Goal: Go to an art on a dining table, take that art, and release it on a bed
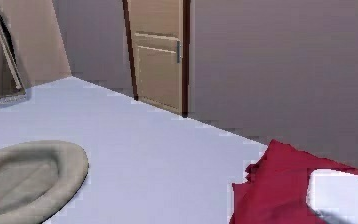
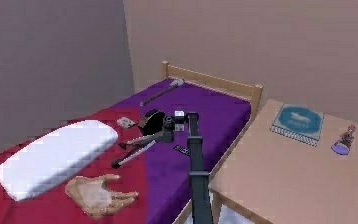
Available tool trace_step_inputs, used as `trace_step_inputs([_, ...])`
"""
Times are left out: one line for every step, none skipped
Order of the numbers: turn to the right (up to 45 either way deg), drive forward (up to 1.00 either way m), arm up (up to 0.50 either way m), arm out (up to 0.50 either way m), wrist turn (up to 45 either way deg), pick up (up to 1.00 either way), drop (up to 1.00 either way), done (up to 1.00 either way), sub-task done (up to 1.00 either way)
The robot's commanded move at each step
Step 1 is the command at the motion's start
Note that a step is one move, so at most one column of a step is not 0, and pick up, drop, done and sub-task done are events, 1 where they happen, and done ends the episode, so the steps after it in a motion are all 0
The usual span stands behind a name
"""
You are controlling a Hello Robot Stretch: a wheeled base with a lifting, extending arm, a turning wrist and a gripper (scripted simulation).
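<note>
Gripper over the bed — tan hand-shaped sculpture lies apart, lower-left of it (can't tell if it holds anything).

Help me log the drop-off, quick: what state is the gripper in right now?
Gripper: cannot tell whether it holds anything. It shows against the bed, where a small pale thing lies on the cover near it.
</note>
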Motion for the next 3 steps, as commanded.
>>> trace_step_inputs([0.0,0.0,0.1,0.0,0.0,0.0,0.0,0.0,0.0])
trace_step_inputs([0.0,0.0,0.0,-0.08,0.0,0.0,0.0,0.0,0.0])
trace_step_inputs([0.0,0.0,0.0,0.0,0.0,0.0,0.0,1.0,0.0])
